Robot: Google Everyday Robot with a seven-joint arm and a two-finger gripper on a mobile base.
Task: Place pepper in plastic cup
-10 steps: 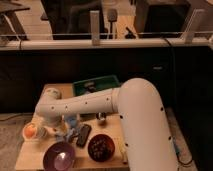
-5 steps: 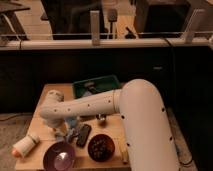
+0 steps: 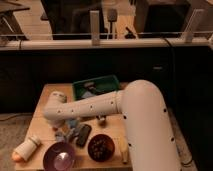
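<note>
The white arm (image 3: pixel 100 107) reaches from the right across the wooden table (image 3: pixel 42 112), its wrist end over the left part of the tabletop; the gripper (image 3: pixel 64 131) hangs below that wrist, pointing down at the table, and its fingers are spread, but whether anything sits between them cannot be told; just right of the gripper lies a dark flat rectangular object (image 3: pixel 82 135); below the gripper, toward the front edge, stands a purple bowl (image 3: pixel 60 156), and right of that a dark bowl (image 3: pixel 101 147) with dark contents; a pale yellowish piece (image 3: pixel 123 150) lies right of the dark bowl; well to the left of the gripper, at the table's front left corner, a pale plastic cup (image 3: pixel 30 147) lies on its side, with the orange pepper (image 3: pixel 18 156) at its lower left end, touching it; whether the pepper is inside the cup's mouth or only against it cannot be told; behind the arm, away from the gripper, sits a green tray (image 3: pixel 100 82) holding small items.
</note>
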